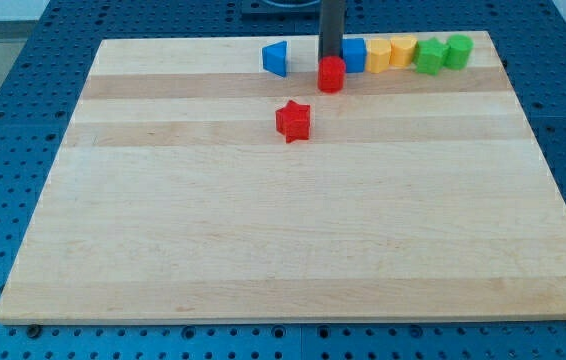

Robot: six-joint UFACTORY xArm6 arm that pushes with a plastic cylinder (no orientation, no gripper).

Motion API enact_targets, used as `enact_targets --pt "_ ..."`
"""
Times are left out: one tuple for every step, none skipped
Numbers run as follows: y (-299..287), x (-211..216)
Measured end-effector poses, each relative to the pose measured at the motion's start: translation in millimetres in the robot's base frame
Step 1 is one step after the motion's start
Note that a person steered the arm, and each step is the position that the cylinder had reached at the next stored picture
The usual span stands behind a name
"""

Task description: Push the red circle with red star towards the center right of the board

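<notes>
Lab bench, robot test setup, by the look of it.

I see a pale wooden board [293,230] lying flat as my work surface on a blue perforated plate [23,130] w/ a regular hole grid, like an optical breadboard. Small coloured toy-like blocks [403,52] sit in a row near the view's top. No household or shop items visible; surroundings cropped, so can't tell more.
</notes>
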State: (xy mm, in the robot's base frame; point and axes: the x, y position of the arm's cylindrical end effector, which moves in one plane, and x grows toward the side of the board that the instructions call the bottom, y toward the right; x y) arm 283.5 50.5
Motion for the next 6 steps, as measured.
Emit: enact_targets --pt "2.5 59.4" --pt "2.5 66.1" --pt "0.0 32.7" --pt "-30.7 -3.2" --pt "-63.2 -8.8" --pt "-86.1 21.3"
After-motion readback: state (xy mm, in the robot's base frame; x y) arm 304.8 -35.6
